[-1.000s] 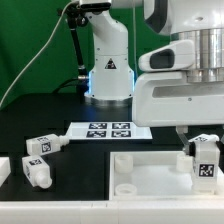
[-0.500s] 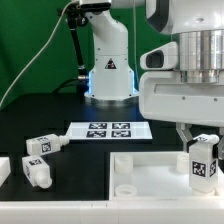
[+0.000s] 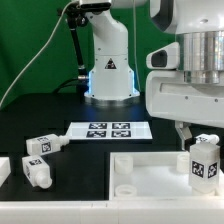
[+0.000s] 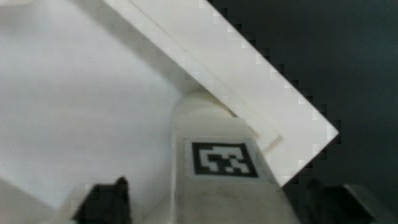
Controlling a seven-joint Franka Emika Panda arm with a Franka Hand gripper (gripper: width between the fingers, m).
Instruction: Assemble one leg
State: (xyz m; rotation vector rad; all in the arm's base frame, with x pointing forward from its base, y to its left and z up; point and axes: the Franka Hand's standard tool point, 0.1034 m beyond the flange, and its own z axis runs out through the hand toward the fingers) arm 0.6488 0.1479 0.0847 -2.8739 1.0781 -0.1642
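Gripper (image 3: 202, 146) has let go of the leg (image 3: 203, 165), long axis running 12-to-6; tabletop (image 3: 150, 172) corner is lying just beneath.

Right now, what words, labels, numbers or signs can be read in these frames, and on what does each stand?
No words, brands or numbers are readable in either view.
Triangular sign on the arm's base: too small to read.
Black-and-white square tags, patterns not text: on the marker board, on the leg at the exterior view's right, and on the loose legs at its left.
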